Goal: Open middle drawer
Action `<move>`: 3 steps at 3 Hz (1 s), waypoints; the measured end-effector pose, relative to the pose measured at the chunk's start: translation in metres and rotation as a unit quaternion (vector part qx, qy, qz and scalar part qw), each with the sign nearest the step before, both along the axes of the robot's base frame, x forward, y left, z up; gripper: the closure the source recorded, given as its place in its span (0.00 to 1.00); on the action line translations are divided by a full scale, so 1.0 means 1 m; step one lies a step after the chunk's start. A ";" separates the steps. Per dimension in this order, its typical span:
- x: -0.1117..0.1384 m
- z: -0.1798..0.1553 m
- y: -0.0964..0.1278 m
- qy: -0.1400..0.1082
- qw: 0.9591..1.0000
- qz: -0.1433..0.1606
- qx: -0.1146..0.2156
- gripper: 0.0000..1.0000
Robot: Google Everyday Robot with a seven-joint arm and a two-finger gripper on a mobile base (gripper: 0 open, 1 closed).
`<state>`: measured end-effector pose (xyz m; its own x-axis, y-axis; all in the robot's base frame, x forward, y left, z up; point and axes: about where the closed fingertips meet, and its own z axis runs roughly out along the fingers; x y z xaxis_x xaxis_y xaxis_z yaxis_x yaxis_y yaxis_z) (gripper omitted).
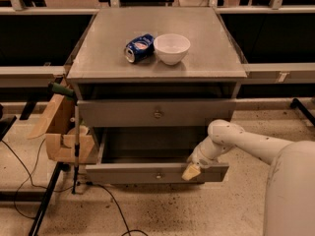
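- The gripper [191, 171] is seen low down, right at the top edge of the middle drawer's front.
- It cannot be told whether the gripper is holding on or loose (only its pale yellow tip can be seen).
- The middle drawer [128, 173] is pulled out from the cabinet, and its grey tray lies just behind the gripper.
- A small round knob [158, 175] is seen in the middle of that front, just to the left of the gripper.
- The white arm [246, 144] is bent at a round joint and goes up and off to the right of the gripper.
- A closed drawer [113, 113] with its own little knob [157, 114] is found above the gripper.
- The flat cabinet top [98, 58] is seen higher still, well above the gripper.
- A white bowl [172, 48] is set on that top, far above the gripper and a bit to its left.
- A blue can [139, 47] is laid on its side just beside the bowl, on the side farther from the gripper.
- A brown box [61, 132] is seen well to the left of the gripper, beside the cabinet.
- Black cables [108, 200] are laid on the speckled floor, below the gripper and to its left.
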<state>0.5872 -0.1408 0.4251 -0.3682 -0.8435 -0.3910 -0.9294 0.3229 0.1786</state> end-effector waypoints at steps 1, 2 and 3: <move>-0.020 -0.005 0.001 0.005 1.000 0.008 0.002 0.00; -0.031 -0.003 0.000 0.000 1.000 0.015 0.003 0.00; -0.051 -0.005 0.000 0.000 1.000 0.022 0.005 0.00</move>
